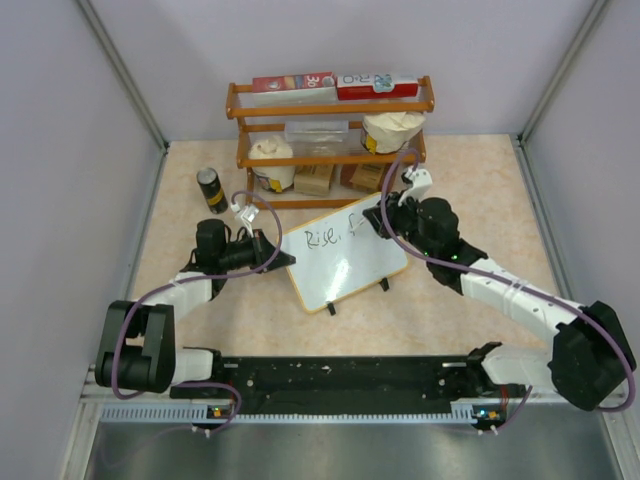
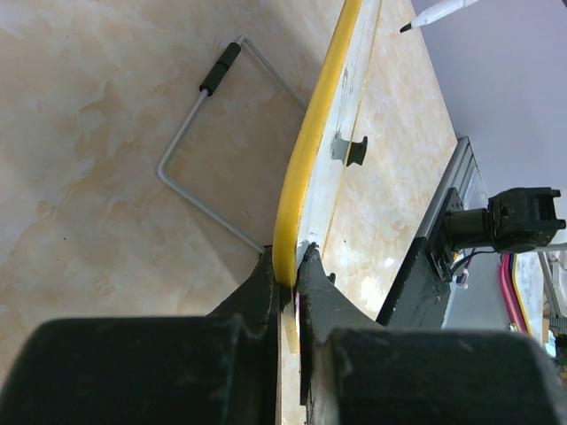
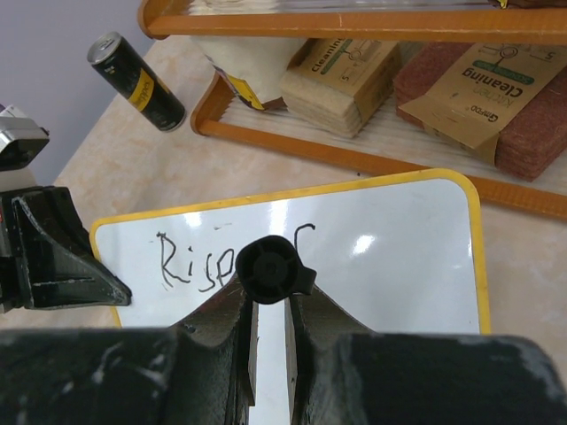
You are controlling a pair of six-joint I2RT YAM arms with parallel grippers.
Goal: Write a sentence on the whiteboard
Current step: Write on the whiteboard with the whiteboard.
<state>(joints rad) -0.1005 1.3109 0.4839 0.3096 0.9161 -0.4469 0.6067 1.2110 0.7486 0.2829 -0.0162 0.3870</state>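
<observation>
The whiteboard [image 1: 350, 270] stands tilted at mid-table on two black feet. Its frame looks yellow in the left wrist view [image 2: 310, 150] and the right wrist view [image 3: 372, 257]. The sentence [image 1: 325, 238] reads "Rise, f" in black script [image 3: 182, 261]. My left gripper [image 1: 283, 250] is shut on the board's left edge [image 2: 292, 266]. My right gripper [image 1: 385, 215] is shut on a marker [image 3: 266, 268], seen end-on over the board's upper middle [image 3: 268, 297]. The marker's tip [image 2: 438, 13] points at the board face.
A wooden shelf rack [image 1: 330, 140] stands behind the board, holding boxes, bags and cleaning pads [image 3: 483, 97]. A black can [image 1: 211, 189] stands left of it [image 3: 137, 81]. The board's wire stand [image 2: 204, 133] rests behind it. Enclosure walls close both sides.
</observation>
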